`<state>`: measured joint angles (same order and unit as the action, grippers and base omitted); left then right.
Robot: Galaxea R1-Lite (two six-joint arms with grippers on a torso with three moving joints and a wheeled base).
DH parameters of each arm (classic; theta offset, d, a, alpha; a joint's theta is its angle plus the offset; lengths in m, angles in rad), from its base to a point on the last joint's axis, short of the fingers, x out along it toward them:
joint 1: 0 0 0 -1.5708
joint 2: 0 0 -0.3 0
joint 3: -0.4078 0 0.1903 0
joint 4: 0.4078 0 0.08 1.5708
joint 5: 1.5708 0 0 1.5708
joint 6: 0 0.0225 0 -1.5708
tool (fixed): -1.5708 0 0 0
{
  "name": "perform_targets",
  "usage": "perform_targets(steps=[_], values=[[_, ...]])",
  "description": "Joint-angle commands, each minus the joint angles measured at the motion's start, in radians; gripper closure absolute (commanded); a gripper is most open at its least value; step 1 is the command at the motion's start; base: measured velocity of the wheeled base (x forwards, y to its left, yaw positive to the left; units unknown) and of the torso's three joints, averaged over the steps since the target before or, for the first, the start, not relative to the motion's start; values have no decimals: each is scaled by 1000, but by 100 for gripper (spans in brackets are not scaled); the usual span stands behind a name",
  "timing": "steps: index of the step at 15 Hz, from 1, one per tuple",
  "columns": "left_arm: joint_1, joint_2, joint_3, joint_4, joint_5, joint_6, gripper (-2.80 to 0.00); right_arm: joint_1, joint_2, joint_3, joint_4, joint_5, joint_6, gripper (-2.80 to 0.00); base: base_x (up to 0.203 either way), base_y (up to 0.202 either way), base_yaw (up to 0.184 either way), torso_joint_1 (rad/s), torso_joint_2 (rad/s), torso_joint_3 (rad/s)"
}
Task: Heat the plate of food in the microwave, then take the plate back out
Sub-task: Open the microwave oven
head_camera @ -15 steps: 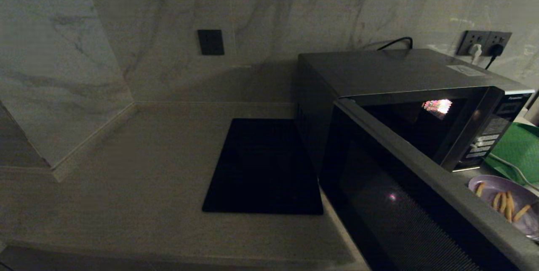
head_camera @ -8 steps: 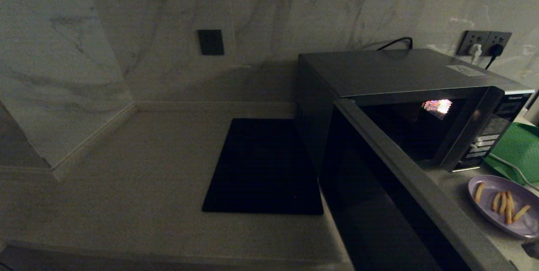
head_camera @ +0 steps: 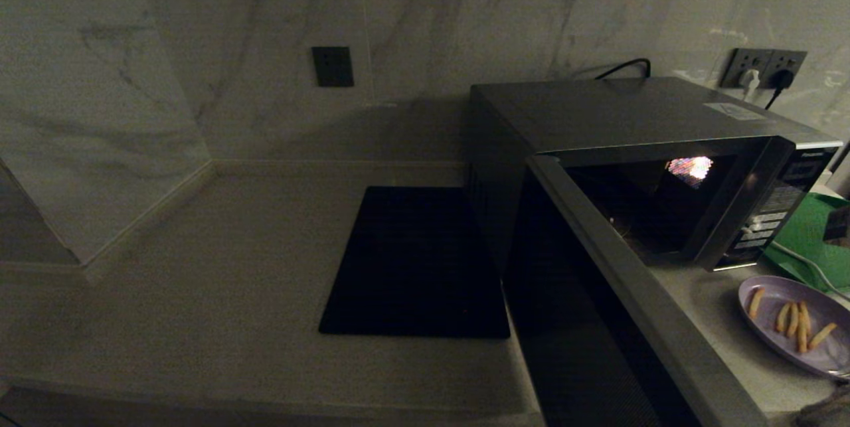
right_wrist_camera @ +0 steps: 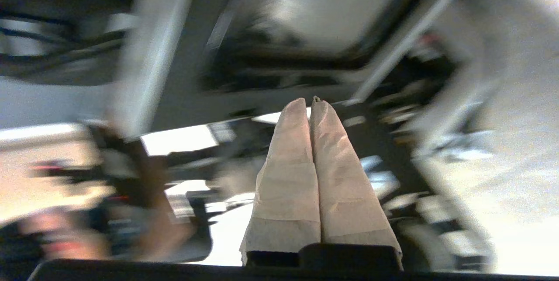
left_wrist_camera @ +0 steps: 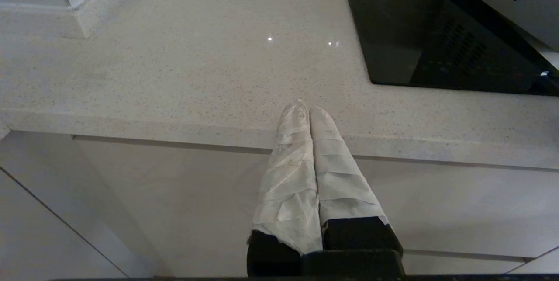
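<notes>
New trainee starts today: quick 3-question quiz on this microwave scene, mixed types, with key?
1. True or false: the microwave door is shut.
2. Where is the plate of fries?
A. inside the microwave
B. on the counter, in front of the microwave's button panel
C. on the black mat
3. Fill in: the left gripper hangs by the counter's front edge with its fingers ____.

Key
1. False: the door stands wide open.
2. B
3. shut, holding nothing
</notes>
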<state>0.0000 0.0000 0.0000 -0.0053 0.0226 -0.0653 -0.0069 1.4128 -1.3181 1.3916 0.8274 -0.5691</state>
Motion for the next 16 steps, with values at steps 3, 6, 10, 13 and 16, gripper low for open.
perform_targets(steps=[3,6,10,13,16], values=[[0,-2,0,-1,0,-1,0,78,8,16,-158,-15,48,0,0,0,0,0,0,0],[0,-2,0,-1,0,-1,0,116,8,48,-223,-12,69,0,0,0,0,0,0,0],[0,-2,0,-1,0,-1,0,163,-7,46,-221,23,82,0,0,0,0,0,0,0],[0,-2,0,-1,0,-1,0,215,-17,43,-221,25,90,0,0,0,0,0,0,0],[0,-2,0,-1,0,-1,0,244,-17,40,-221,58,109,0,0,0,0,0,0,0]])
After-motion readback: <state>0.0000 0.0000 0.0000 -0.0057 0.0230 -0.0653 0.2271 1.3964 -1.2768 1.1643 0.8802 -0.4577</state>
